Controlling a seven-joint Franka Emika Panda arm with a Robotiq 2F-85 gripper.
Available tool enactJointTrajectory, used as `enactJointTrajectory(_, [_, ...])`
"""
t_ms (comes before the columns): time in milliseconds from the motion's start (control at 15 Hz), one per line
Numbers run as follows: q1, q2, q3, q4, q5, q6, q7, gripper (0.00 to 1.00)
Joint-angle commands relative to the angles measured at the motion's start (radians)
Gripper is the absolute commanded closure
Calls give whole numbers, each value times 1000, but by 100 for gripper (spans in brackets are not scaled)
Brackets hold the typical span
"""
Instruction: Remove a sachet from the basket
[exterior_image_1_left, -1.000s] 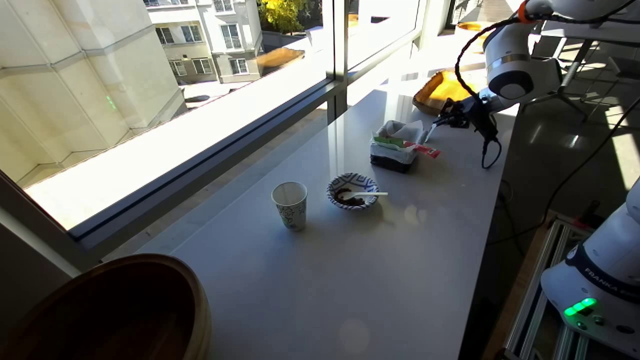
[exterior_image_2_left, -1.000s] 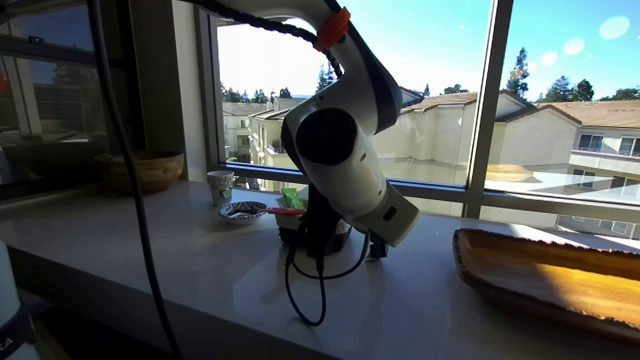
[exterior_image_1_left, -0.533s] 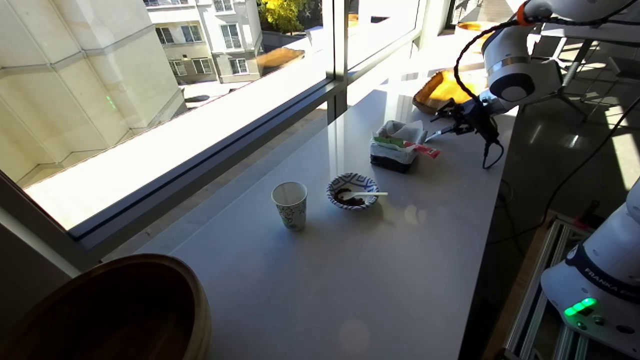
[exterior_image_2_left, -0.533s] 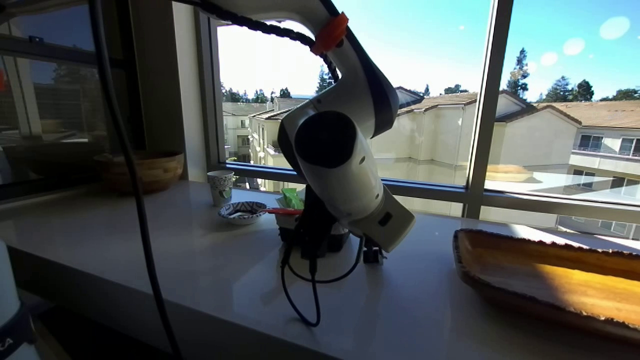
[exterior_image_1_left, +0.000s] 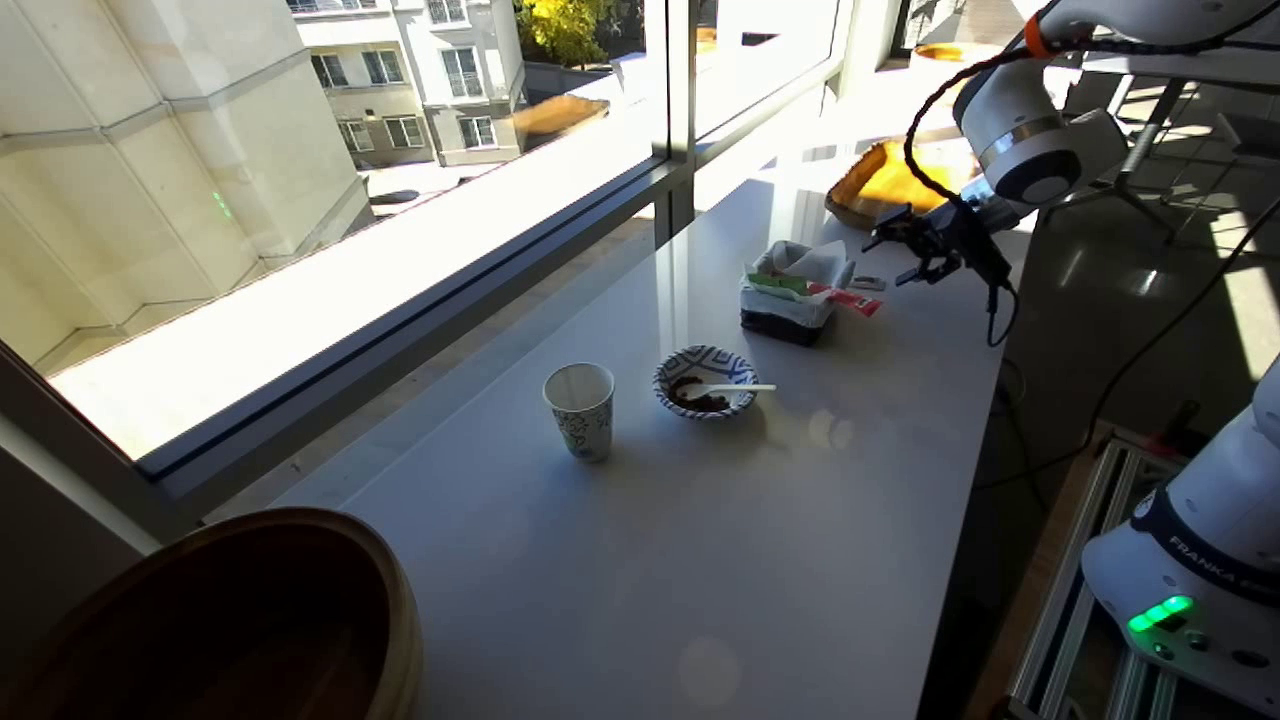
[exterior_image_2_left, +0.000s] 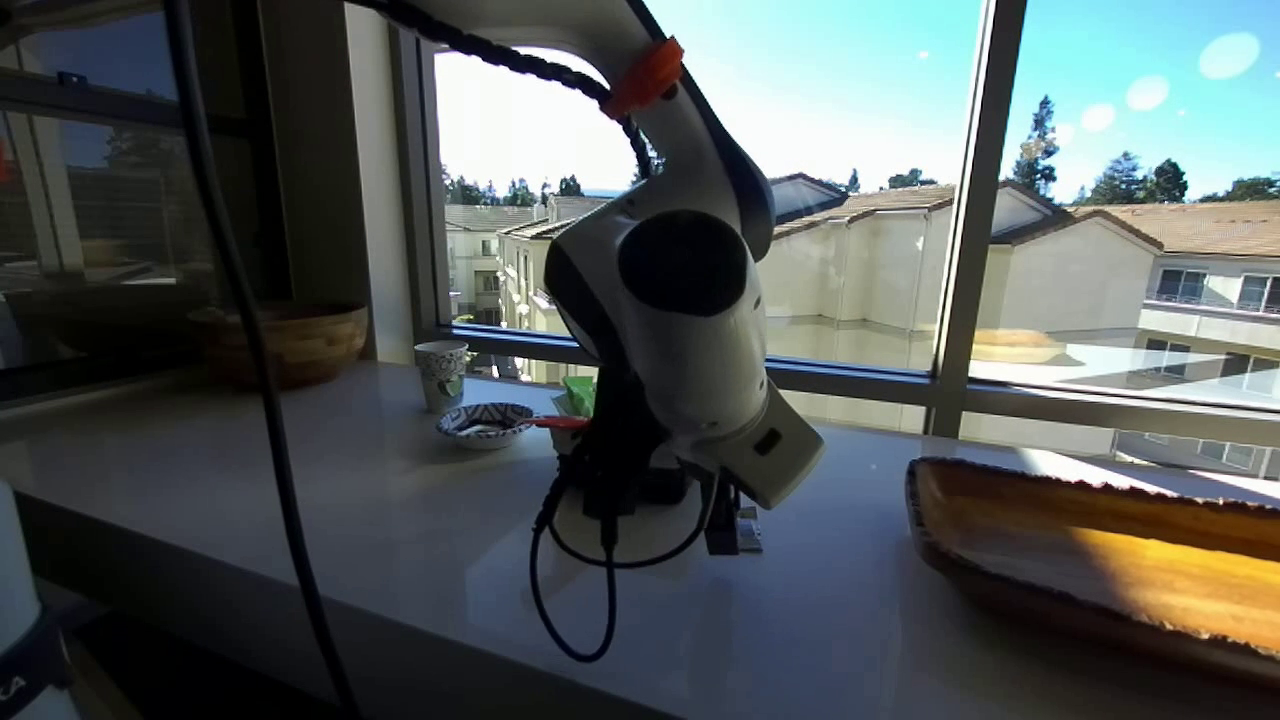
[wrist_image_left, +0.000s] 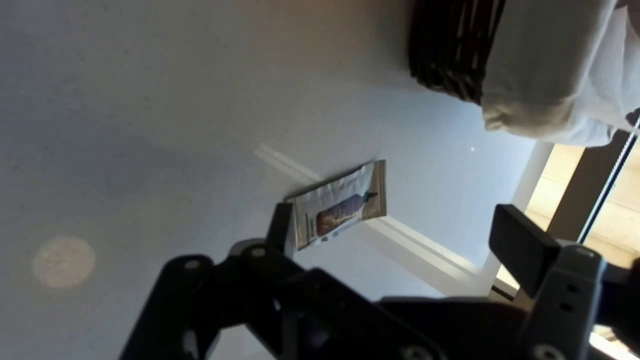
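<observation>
The wrist view's top edge crops the dark wicker basket (wrist_image_left: 452, 45); lettering on the white sachet (wrist_image_left: 340, 207) is blurred past reading. In an exterior view the arm (exterior_image_2_left: 700, 365) hides much of the basket and one end of the red sachet (exterior_image_2_left: 555, 422), and the wooden tray (exterior_image_2_left: 1000, 540) runs past the right edge. In an exterior view the wooden bowl (exterior_image_1_left: 405, 640) is cut off at left and bottom.
</observation>
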Motion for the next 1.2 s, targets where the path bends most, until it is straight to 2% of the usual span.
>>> enactJointTrajectory(0, [43,-146,-8,-105,-277,60,205,0])
enactJointTrajectory(133, [60,-157,10,-130,-435,96,296,0])
enactJointTrajectory(267, [68,-168,25,-139,-596,80,392,0])
enactJointTrajectory(533, [92,-142,56,-114,-920,90,635,0])
enactJointTrajectory(800, [96,-127,60,-83,-1246,64,869,0])
enactJointTrajectory(933, [91,-128,51,-55,-1409,31,975,0])
enactJointTrajectory(1000, [162,-137,-28,-32,-1490,-8,1015,0])
enactJointTrajectory(1067, [96,-137,51,-69,-1375,50,935,0])
enactJointTrajectory(1133, [107,-138,34,-56,-1427,35,969,0])
